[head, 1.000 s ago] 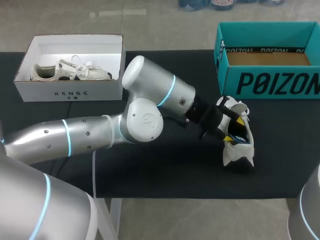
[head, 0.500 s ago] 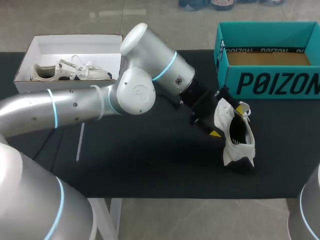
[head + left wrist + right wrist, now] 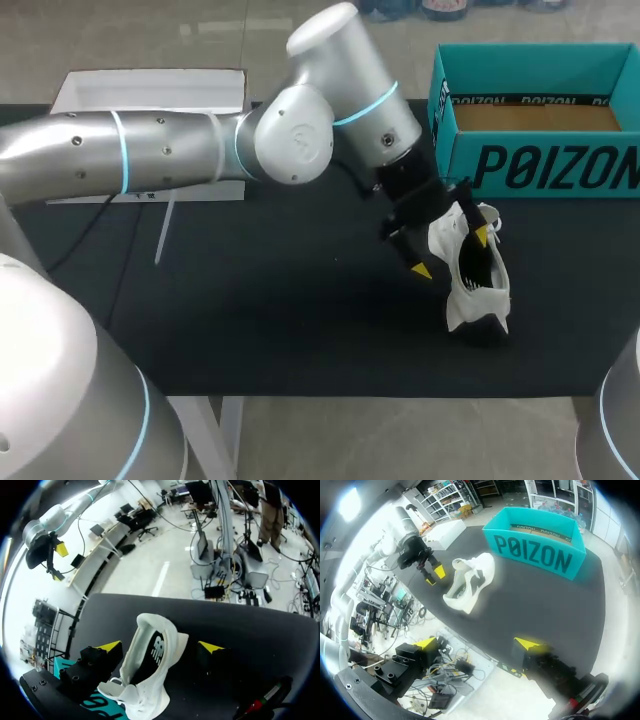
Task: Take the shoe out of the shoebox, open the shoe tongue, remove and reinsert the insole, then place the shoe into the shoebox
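Note:
A white sneaker with black trim (image 3: 472,302) lies on the black table, in front of the teal shoebox (image 3: 540,160). My left gripper (image 3: 450,252) hangs over the shoe's upper end, open wide. In the left wrist view the sneaker (image 3: 150,665) sits between the spread fingers of the left gripper (image 3: 160,647), its dark mouth facing the camera, with a gap at each yellow tip. My right gripper (image 3: 477,643) is open and holds nothing, out past the table's front edge, far from the sneaker (image 3: 470,580) and the teal shoebox (image 3: 540,545).
A white box (image 3: 150,90) stands at the back left, mostly hidden behind my left arm (image 3: 200,150). The teal shoebox is open with a brown floor inside. Bare black tabletop (image 3: 280,320) spreads left of the sneaker.
The left gripper has opened wide around the sneaker's upper end. The left arm's elbow has swung toward the back, now covering the white box and the shoe in it.

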`<state>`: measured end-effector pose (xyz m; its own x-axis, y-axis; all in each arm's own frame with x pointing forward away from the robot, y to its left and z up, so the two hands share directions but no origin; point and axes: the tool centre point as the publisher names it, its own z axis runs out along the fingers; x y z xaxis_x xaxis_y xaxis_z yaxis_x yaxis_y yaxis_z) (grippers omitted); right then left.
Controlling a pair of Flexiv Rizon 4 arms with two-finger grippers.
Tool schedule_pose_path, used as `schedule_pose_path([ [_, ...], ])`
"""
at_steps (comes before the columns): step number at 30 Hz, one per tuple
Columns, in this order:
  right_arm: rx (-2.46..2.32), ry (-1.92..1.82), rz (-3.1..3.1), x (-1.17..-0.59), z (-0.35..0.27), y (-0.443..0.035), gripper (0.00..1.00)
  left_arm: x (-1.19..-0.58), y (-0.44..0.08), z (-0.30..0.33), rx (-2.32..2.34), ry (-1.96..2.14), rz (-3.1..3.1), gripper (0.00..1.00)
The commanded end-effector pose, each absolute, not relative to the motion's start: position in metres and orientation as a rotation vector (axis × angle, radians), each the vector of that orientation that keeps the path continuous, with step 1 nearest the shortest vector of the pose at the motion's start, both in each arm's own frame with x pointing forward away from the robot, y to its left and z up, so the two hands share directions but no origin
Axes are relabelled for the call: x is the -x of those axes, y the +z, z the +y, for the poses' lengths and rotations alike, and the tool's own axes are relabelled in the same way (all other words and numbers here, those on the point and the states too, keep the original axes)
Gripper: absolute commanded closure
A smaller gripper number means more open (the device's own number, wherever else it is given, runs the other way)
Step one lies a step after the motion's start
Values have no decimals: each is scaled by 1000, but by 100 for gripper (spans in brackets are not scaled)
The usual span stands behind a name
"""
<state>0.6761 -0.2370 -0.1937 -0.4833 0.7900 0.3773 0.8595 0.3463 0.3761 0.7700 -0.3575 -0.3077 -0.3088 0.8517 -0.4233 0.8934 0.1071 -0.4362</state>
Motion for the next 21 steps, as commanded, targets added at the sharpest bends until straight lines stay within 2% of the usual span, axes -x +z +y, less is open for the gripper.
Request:
schedule_pose_path([
  [1,1525,-812,-2471,-675,-237,-194,0,-771,-308,-358,-1815,-978,2292,0],
  [15,1525,-812,-2471,-675,-237,-194,0,-771,-308,-358,-1815,-978,2292,0],
  [21,1525,-812,-2471,-675,-237,-194,0,-768,-311,-367,-1970,-818,2347,0],
])
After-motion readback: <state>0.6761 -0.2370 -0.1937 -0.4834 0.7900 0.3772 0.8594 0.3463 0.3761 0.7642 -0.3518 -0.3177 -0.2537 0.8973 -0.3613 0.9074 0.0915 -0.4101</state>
